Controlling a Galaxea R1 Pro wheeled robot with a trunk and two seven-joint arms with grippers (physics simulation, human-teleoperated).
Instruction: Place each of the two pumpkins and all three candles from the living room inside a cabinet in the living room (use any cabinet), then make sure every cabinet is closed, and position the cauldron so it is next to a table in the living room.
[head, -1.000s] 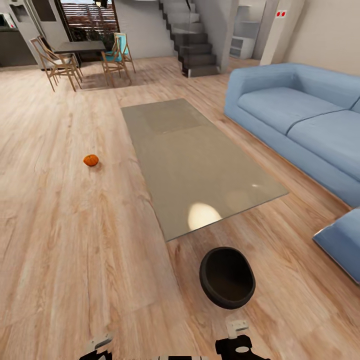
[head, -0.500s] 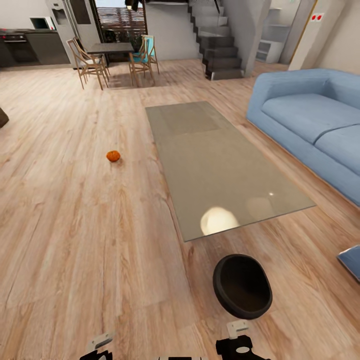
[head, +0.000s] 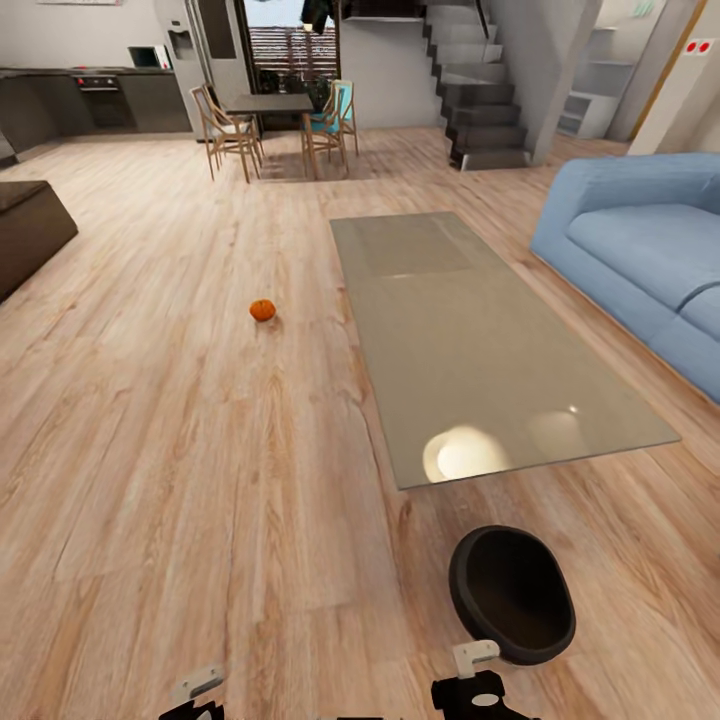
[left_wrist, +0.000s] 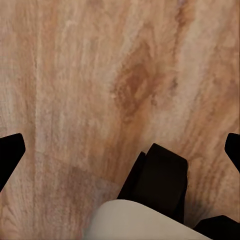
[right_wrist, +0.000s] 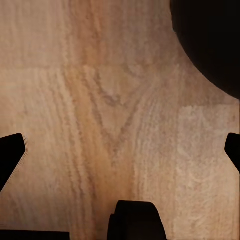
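One small orange pumpkin (head: 262, 310) lies on the wooden floor, left of the long glass-topped table (head: 480, 330). The black cauldron (head: 512, 595) stands on the floor just off the table's near end, close in front of my right arm (head: 475, 685). Its dark rim (right_wrist: 210, 40) also shows in the right wrist view, beyond the open right gripper (right_wrist: 120, 152). My left gripper (left_wrist: 120, 152) is open over bare floor, its fingertips (left_wrist: 10, 155) wide apart. The end of a low dark-brown cabinet (head: 25, 230) stands at the far left. The candles are out of view.
A blue sofa (head: 640, 230) runs along the right of the table. At the back are a dining table with chairs (head: 270, 115), a kitchen counter (head: 90, 100) and a staircase (head: 480, 100). Wide floor lies between me and the pumpkin.
The whole head view has swung left: the sofa slid toward the right edge and the cabinet end came into view. That is the camera moving; pumpkin, cauldron and table have stayed put.
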